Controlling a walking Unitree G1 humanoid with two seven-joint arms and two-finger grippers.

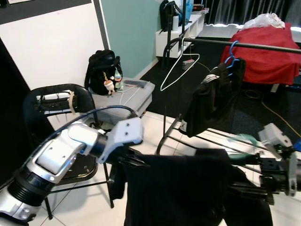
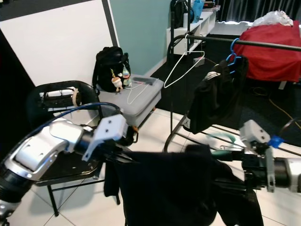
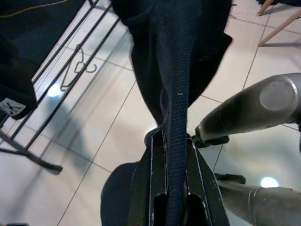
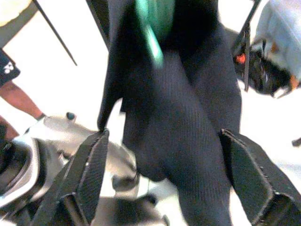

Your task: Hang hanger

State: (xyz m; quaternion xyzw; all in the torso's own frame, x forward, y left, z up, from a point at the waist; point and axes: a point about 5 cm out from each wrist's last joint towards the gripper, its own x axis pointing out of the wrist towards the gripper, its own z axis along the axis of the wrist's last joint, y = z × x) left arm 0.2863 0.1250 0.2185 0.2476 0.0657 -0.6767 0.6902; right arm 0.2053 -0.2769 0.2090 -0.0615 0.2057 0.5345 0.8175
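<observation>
A dark garment [image 1: 188, 188] on a green hanger [image 1: 242, 141] is being carried at 6 o'clock, pinched by the left gripper [image 3: 175, 155] and straddled by the spread right gripper [image 4: 164, 165], and is probably to be lifted next toward the rail [image 1: 244, 44] at 1 o'clock.

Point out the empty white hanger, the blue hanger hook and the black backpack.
white hanger [image 1: 180, 70]: left eye view, on its sloping left wire.
blue hanger hook [image 1: 231, 52]: left eye view, on the curve under the rail.
black backpack [image 2: 109, 66]: right eye view, on its front panel.
</observation>
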